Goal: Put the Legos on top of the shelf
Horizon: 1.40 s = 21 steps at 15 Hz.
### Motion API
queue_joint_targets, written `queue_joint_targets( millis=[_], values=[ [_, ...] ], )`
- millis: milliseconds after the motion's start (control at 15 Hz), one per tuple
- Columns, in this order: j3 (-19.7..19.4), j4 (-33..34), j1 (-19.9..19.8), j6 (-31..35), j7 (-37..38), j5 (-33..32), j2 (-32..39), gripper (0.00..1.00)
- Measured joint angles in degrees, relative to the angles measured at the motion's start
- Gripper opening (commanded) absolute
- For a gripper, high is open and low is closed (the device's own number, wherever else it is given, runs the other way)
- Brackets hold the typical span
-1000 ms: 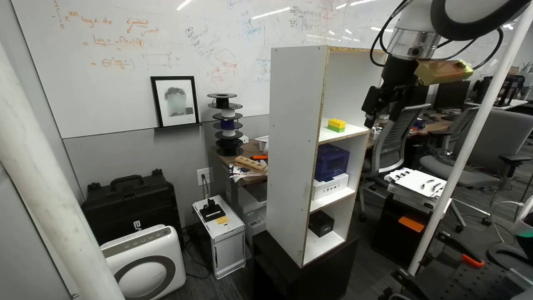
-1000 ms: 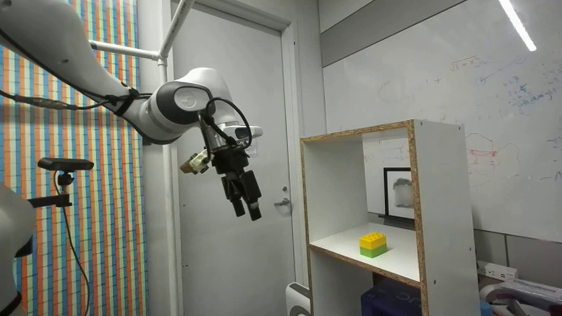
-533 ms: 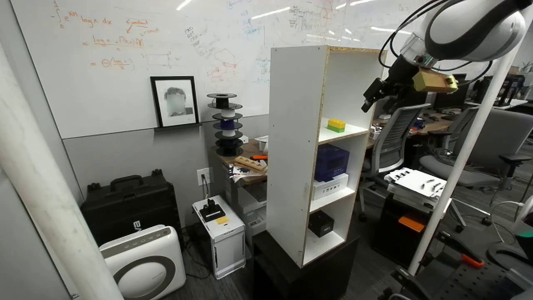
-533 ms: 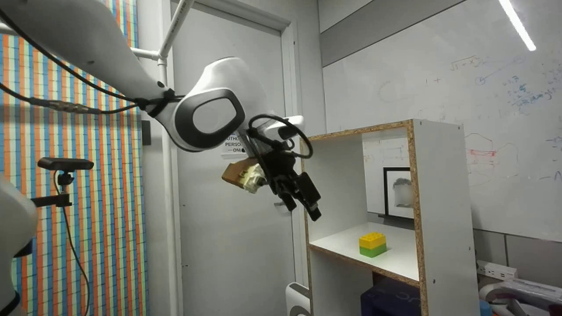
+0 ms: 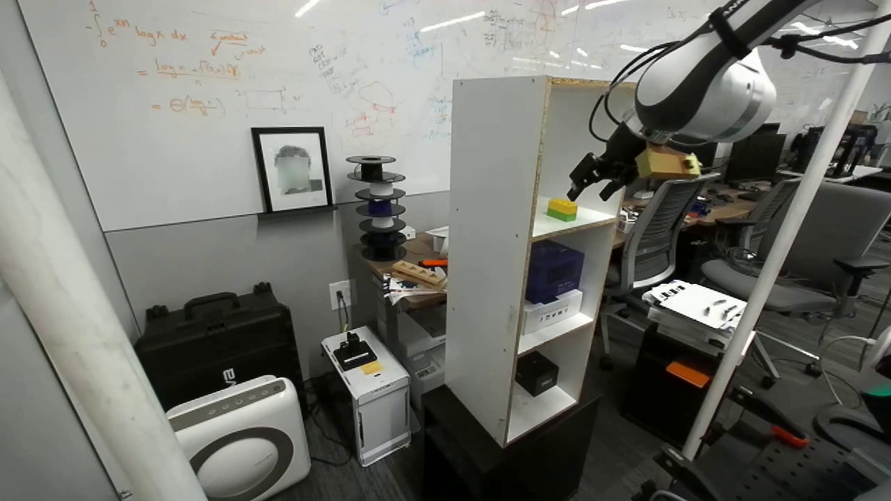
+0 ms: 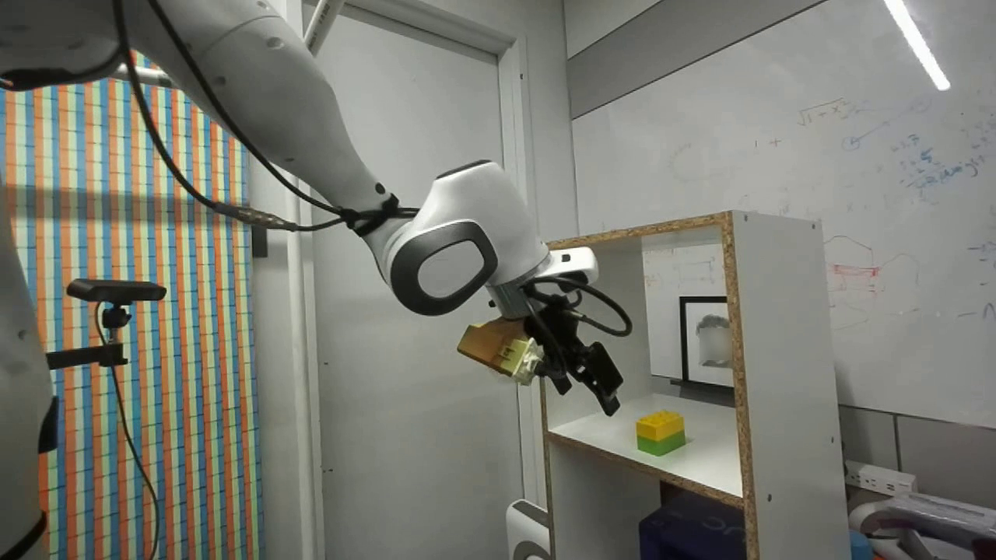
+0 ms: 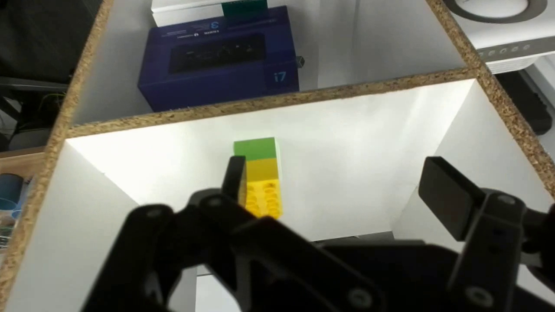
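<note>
Looking in the wrist view, we see our hand point(image 7: 340, 184) spread wide, Legos point(image 7: 262, 171) at nine o'clock from its middle.

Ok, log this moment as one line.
gripper: open, empty | Legos: in top compartment of shelf | grasp: not yet | placement: pending

The Legos point(image 6: 661, 433) are yellow on top and green underneath. The shelf point(image 5: 494, 264) has white panels and speckled brown front edges. The tool point(image 7: 338, 186) is black; the arm point(image 6: 288, 117) is white with dark grey trim. The box point(image 7: 221, 58) is dark blue-purple with pale lettering. The backdrop point(image 6: 187, 350) carries vertical orange, cream and blue stripes
</note>
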<state>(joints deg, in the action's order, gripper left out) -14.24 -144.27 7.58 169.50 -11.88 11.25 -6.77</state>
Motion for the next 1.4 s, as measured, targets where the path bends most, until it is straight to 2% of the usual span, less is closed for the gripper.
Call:
queue_joint_targets(
  millis=[200,533,600,667,1133,1200,1267,1400],
  values=[
    [-0.2,6.0,1.3,0.2,-2.8,4.7,6.2,1.0],
    [-0.4,13.0,-1.0,-0.1,-4.5,5.7,14.2,1.0],
    [-0.4,13.9,-1.5,-0.1,-4.6,5.7,15.5,0.75],
    [-0.4,14.7,-1.9,-0.1,-4.7,5.7,16.7,0.74],
    [0.4,18.0,-3.0,0.1,-4.4,6.4,21.0,0.19],
    [0.8,18.0,-3.6,0.1,-2.8,4.5,20.9,0.11],
    [1.3,18.0,-4.5,0.0,-0.4,1.9,20.8,0.16],
    [1.4,17.1,-5.7,-0.6,3.9,-2.7,19.9,0.15]
  ],
)
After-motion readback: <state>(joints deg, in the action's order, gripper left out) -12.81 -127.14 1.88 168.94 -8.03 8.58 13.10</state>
